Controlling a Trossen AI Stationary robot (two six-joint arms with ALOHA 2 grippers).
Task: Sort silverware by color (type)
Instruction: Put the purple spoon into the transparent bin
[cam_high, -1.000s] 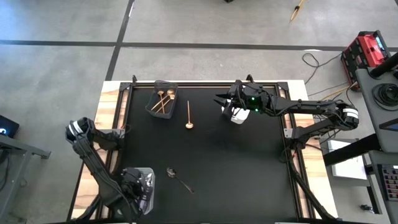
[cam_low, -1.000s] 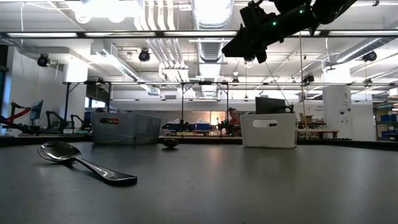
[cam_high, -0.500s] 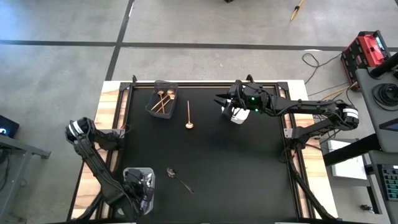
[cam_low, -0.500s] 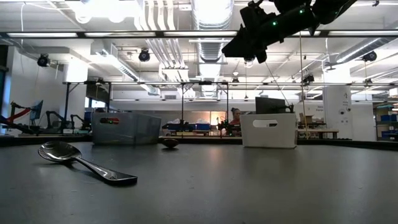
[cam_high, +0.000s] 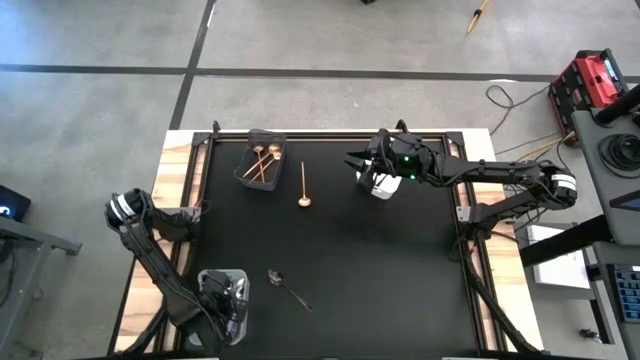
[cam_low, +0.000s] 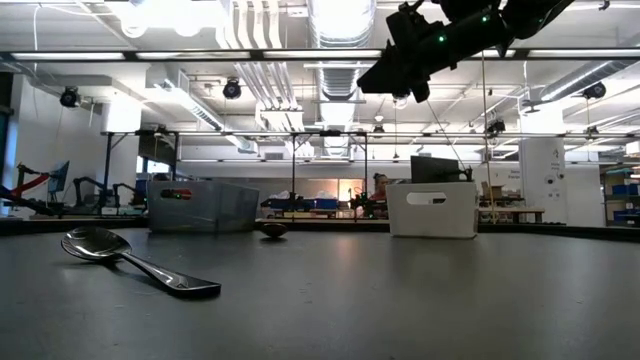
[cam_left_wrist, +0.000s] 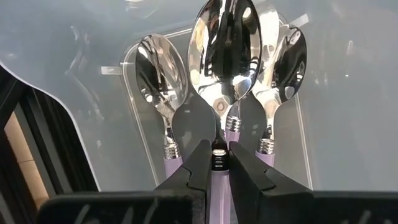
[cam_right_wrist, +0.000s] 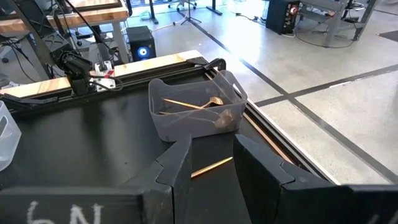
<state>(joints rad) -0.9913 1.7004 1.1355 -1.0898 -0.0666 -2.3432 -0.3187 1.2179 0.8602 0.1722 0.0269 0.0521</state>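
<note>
I kept left gripper (cam_left_wrist: 220, 163) clamped on lilac-handled silver spoon (cam_left_wrist: 225, 56), over clear plastic bin (cam_high: 224, 300) holding two matching spoons, ready for release. Right gripper (cam_right_wrist: 211, 155) hung half-open, empty, above white bin (cam_low: 432, 209). Dark spoon (cam_low: 130, 258), gold spoon (cam_high: 304, 185) lay unsorted on bench (cam_high: 380, 270).

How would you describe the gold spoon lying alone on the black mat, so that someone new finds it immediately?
Start from the black mat seen from above, and go to the dark bin near its far left corner. Just right of that bin, a gold spoon lies on the mat itself. Unlike the gold spoons inside the bin, it sits outside, and the dark spoon lies much nearer.
</note>
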